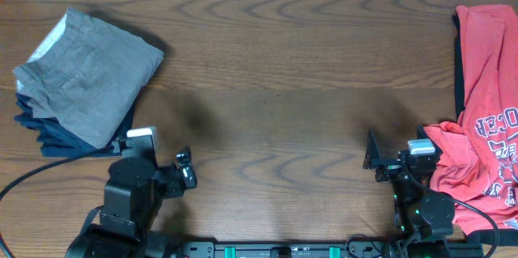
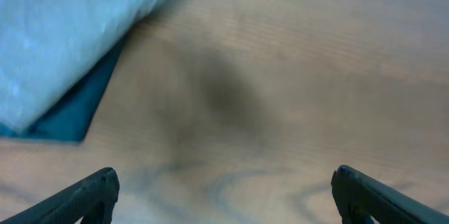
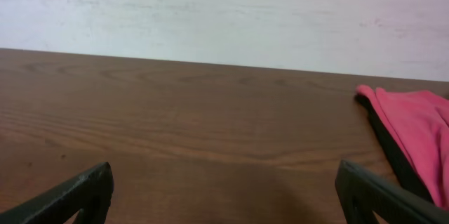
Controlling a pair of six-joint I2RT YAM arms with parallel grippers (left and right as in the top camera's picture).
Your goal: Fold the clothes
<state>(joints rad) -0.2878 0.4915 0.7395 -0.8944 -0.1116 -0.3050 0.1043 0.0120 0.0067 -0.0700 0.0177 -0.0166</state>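
Observation:
A folded stack lies at the far left: grey shorts [image 1: 85, 72] on top of a folded dark blue garment [image 1: 57, 138]. The stack also shows in the left wrist view [image 2: 63, 34] at upper left. A crumpled red T-shirt [image 1: 486, 120] with white lettering lies at the right edge; its edge shows in the right wrist view [image 3: 414, 133]. My left gripper [image 1: 166, 165] is open and empty, just right of the stack's near corner; its fingertips [image 2: 224, 196] are wide apart over bare wood. My right gripper [image 1: 388, 154] is open and empty, just left of the red T-shirt; its fingertips [image 3: 224, 192] are spread.
The wooden table [image 1: 275, 72] spans the whole view. A white wall [image 3: 224, 13] stands beyond its far edge. Cables run from both arm bases at the front edge.

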